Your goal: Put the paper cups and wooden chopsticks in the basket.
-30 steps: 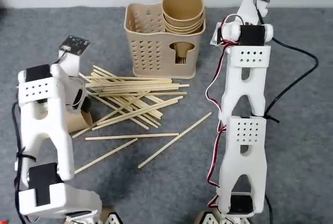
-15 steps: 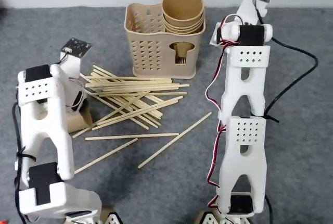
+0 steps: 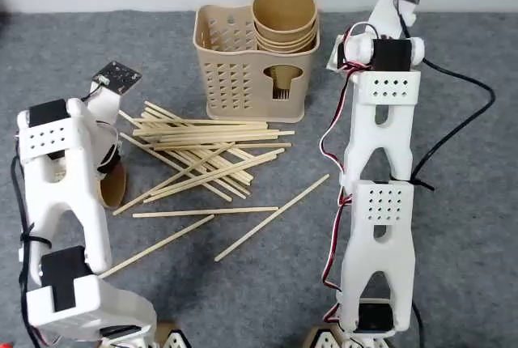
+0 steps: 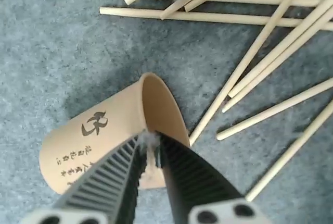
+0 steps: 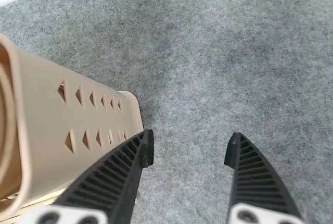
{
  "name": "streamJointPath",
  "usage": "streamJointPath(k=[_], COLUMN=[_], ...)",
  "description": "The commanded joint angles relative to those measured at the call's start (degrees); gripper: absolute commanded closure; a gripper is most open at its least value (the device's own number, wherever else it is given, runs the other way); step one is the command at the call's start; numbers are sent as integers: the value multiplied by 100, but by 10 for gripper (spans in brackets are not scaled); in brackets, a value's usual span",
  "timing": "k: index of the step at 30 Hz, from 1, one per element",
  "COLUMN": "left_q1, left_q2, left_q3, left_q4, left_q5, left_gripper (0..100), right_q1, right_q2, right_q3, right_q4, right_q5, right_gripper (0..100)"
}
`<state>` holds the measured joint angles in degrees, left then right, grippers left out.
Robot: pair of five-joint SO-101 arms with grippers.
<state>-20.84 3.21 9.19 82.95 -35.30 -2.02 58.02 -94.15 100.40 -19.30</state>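
**Grey tabletop (image 3: 453, 202): cup pickup in hand**

Left claw (image 4: 151, 153) pinches the rim of 1 paper cup (image 4: 99, 135), on its side near the left edge, beside the loose chopsticks (image 3: 210, 154). Next, likely: open the left claw again. Right claw (image 5: 190, 153) spread, just beside the basket wall.

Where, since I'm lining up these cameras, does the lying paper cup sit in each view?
High view: paper cup on its side, at the left edge of the chopsticks.
Left wrist view: paper cup's rim pinched in the left gripper, chopsticks beyond.
Right wrist view: basket wall and grey mat by the right gripper.
Shared landmark: chopsticks; the basket links high and right wrist views.
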Motion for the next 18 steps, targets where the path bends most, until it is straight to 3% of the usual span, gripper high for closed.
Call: streamJointPath(k=[1,4,13,18], left_q1=[79,290,255,105], left_q2=[-53,-53,-70,-18], left_q3=[-409,-980,-2273,-2290], left_q4=[35,35,141,1134], left_q5=[-53,-185,-1934,-2655], left_gripper=[987,987,985,970], right_q1=[-40,-40,-48,-101], right_q2=[-127,-136,-136,-136], right_q3=[-229,-229,-229,-229], right_q4=[215,215,215,215], right_q5=[-44,-44,-281,-281], right_gripper=[757,757,757,757])
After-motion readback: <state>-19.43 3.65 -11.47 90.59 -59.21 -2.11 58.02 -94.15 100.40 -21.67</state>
